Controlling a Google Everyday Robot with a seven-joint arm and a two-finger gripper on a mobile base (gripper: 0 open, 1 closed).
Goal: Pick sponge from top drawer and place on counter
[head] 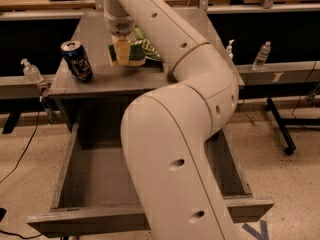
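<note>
The sponge, dark green over a pale yellow layer, sits low at the counter, a little left of the middle and against a green chip bag. My gripper comes down from above and is opening at the sponge's left part. I cannot tell whether the sponge touches the counter. The top drawer is pulled wide open below the counter. Its visible floor is bare. My arm hides its right half.
A dark blue soda can stands on the counter's left front. A pump bottle is on the left ledge. A water bottle and a small pump bottle are on the right ledge. A black stand leg lies on the floor at right.
</note>
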